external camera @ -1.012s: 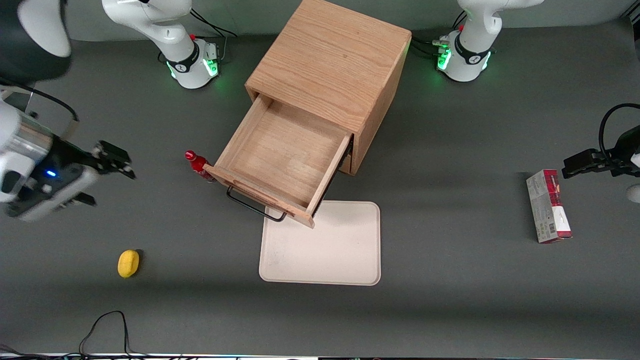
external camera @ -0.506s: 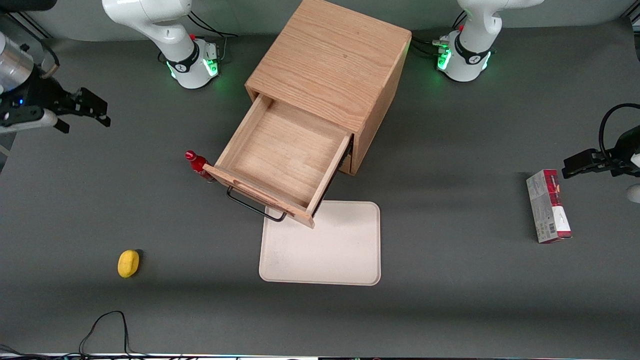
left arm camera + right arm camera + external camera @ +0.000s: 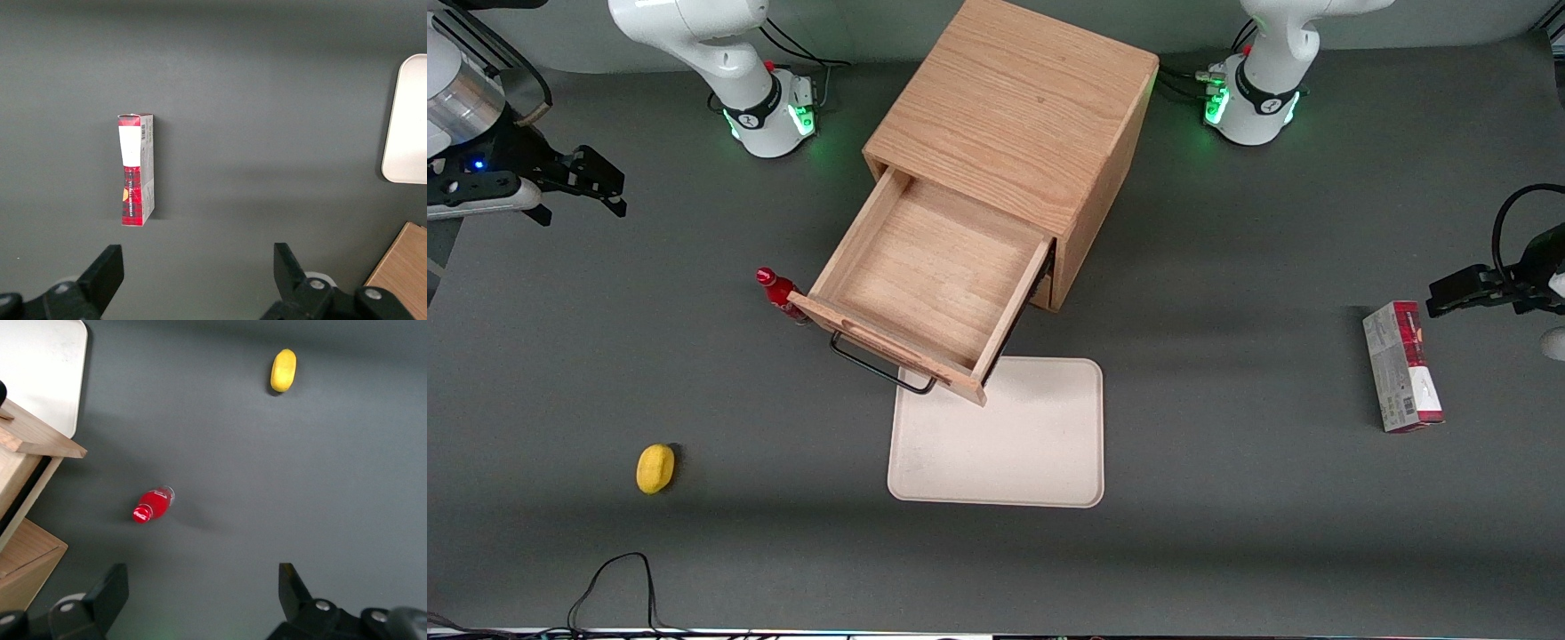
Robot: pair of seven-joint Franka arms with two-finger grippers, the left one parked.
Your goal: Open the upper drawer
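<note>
Upper drawer (image 3: 934, 284) pulled fully out of cabinet (image 3: 1014, 116), tray body bare, handle (image 3: 880, 366) free | gripper (image 3: 600, 185) open, holding nothing, now backed off toward 9 o'clock (well apart) | task looks done

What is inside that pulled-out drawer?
The upper drawer shows only bare wood; its back part is covered by the cabinet. The open gripper hovers toward the working arm's end.

Even, diffuse overhead light falls on the matte grey worktop (image 3: 1227, 551). Soft shadows pool beside the light-oak wooden cabinet (image 3: 1014, 116). Green glow rings both arm bases. The open black two-finger tool (image 3: 596, 182) looks sharp.
</note>
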